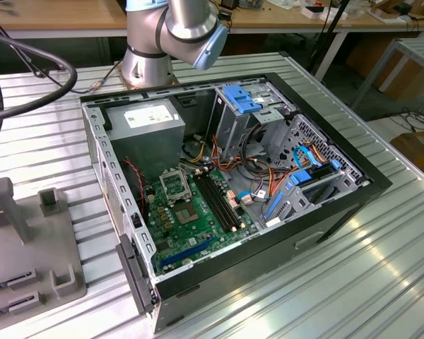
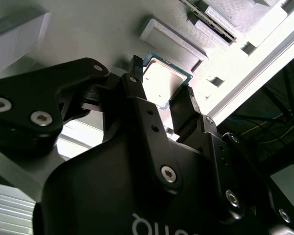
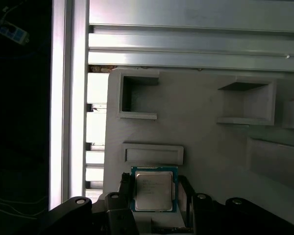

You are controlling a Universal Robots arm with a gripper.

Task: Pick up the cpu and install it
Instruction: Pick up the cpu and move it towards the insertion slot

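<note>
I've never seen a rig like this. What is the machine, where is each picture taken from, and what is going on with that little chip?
The machine is a robot arm standing on a ribbed metal table. The exterior view comes from a camera off the arm. It shows an open computer case lying on that table, with its green motherboard facing up and a square socket on it.

The two wrist views come from cameras that ride on the arm and look past its black gripper. In both wrist views the gripper sits around the cpu, a small flat square chip with a silver top. Behind it is a pale grey moulded tray. I cannot tell whether the gripper already clamps the chip. The chip is not yet in the socket.
</note>
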